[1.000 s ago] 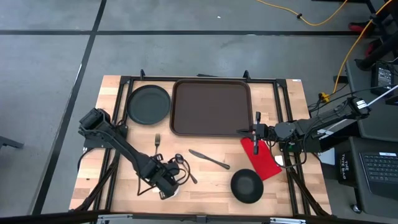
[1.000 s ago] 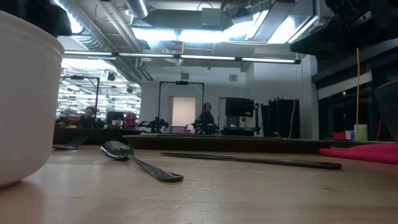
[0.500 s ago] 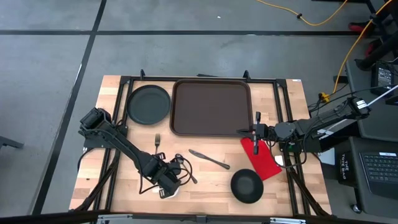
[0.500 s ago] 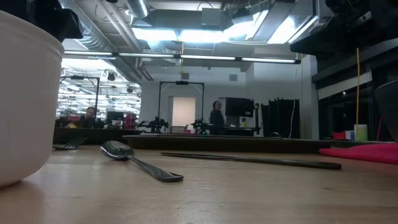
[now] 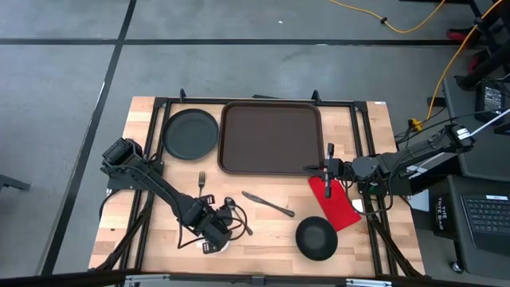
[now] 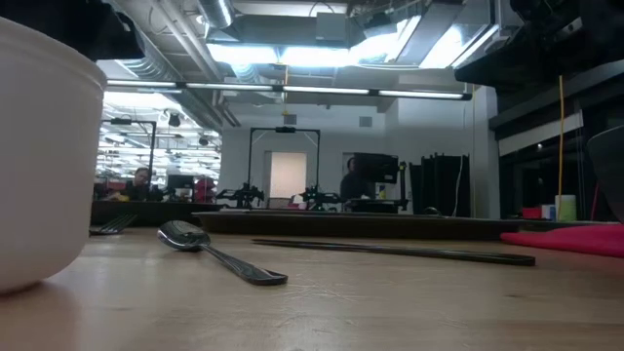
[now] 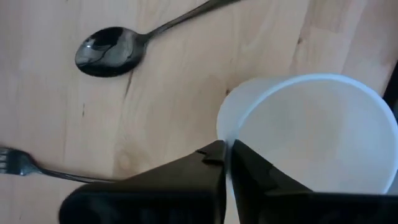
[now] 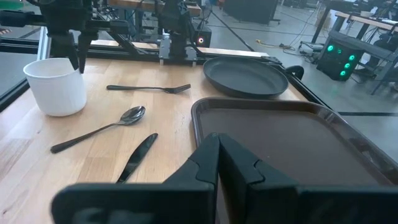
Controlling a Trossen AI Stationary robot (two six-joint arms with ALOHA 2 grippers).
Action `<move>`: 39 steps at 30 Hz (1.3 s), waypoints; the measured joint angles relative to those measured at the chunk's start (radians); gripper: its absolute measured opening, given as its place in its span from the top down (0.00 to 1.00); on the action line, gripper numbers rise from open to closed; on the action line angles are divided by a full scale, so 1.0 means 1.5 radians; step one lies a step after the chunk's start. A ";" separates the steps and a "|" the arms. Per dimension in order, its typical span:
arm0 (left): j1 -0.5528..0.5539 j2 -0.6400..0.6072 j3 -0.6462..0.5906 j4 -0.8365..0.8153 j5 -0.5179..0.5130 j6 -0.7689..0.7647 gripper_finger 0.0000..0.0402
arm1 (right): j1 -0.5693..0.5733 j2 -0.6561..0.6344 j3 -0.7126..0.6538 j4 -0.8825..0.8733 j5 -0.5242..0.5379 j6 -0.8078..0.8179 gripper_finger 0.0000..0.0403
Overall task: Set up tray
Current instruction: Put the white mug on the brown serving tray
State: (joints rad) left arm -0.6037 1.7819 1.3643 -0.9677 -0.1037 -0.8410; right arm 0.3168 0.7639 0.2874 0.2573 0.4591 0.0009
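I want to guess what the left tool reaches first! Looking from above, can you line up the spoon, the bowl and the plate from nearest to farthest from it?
From the left tool, on the white cup:
1. Spoon, just beside it.
2. Bowl, along the near edge, toward the right arm.
3. Plate, at the far side, beside the tray.

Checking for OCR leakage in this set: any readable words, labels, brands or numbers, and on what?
None readable.
Large dark brown rectangular plastic tray: plain, no label.
White plastic cup, pinched at its rim by the left claw: no print.
Round black plate: unmarked.
Equipment with green lights in the room behind: too blurred to read.
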 joint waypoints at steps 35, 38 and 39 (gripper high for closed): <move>0.647 -0.215 0.000 -0.065 0.099 0.806 0.99 | -0.079 -0.002 0.001 0.070 0.041 -0.039 0.96; 0.701 -0.196 0.006 -0.071 0.100 0.846 0.99 | -0.110 -0.002 0.001 0.071 0.032 -0.036 0.96; 0.718 -0.189 0.013 -0.071 0.105 0.861 0.99 | -0.122 -0.002 0.001 0.070 0.018 -0.032 0.96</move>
State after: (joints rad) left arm 0.4738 1.4979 1.3835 -1.0744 0.0543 0.4511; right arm 0.1340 0.7614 0.2890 0.3626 0.4867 -0.0477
